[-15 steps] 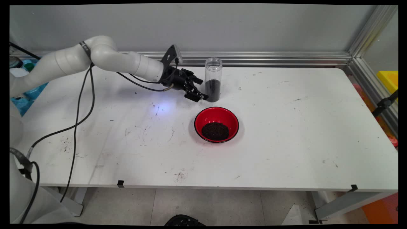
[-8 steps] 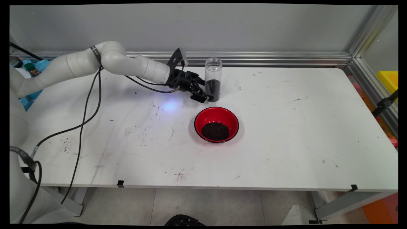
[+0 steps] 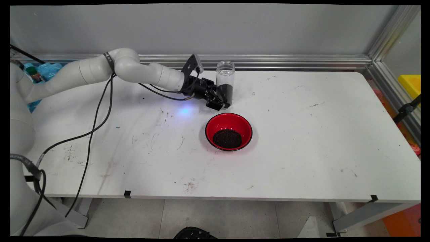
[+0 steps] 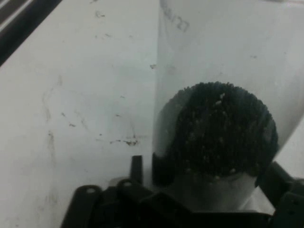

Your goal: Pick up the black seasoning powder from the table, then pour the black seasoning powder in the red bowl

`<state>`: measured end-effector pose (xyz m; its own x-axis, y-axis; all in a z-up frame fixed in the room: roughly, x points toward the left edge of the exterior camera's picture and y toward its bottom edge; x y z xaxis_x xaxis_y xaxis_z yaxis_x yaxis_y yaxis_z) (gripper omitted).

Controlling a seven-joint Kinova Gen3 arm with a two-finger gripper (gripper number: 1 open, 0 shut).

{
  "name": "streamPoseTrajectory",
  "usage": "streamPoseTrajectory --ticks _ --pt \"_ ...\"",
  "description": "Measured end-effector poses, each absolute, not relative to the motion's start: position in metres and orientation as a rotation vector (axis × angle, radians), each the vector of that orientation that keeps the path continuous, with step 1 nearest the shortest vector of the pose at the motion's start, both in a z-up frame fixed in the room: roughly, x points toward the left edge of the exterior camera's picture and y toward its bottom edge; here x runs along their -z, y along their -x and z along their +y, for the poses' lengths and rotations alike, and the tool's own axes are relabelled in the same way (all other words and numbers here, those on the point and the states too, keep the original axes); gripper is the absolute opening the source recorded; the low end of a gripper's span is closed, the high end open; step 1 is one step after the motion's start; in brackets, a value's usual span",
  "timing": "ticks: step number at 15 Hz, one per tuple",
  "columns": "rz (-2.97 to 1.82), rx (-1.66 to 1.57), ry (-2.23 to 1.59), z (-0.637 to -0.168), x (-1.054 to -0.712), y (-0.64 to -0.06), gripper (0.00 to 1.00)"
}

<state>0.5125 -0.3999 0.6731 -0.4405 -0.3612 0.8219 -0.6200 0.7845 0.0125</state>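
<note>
From where I stand, the clear cylindrical plastic jar [image 3: 225, 72] stands upright and lidless toward the back of the white desk [image 3: 302, 134], not lifted or tipped. Its lower part is filled with dark granules [image 3: 227, 91]. Just in front of it on the near side sits a round red bowl with a black rim [image 3: 210, 126], apart from the jar, with a low heap of the same dark grains [image 3: 227, 138] already in its bottom. So some of the dark stuff lies in the bowl and a good deal is in the jar.

The white arm reaches in low from the left, and its black pincer [image 3: 222, 101] is down at the jar's base, close over the desk. In the hand view the jar [image 4: 213, 71] fills the space right ahead, its dark fill bulging between the two fingers. The pincer [image 4: 206, 173] is spread apart, one finger [image 4: 137, 164] on each flank of the jar. On the left I see a thin gap between finger and wall. On the right I cannot tell whether it touches. It is not clamped on anything.
</note>
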Motion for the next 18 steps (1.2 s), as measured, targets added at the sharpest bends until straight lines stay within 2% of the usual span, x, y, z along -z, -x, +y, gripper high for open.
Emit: streamPoseTrajectory --ticks 1,9,18 --pt "-2.077 -0.363 -0.728 -0.4 -0.671 -0.512 0.0" --pt "-2.098 -0.356 -0.71 -0.399 -0.669 -0.512 0.0" --pt "-2.108 -0.409 -0.647 -0.39 -0.725 -0.505 0.0"
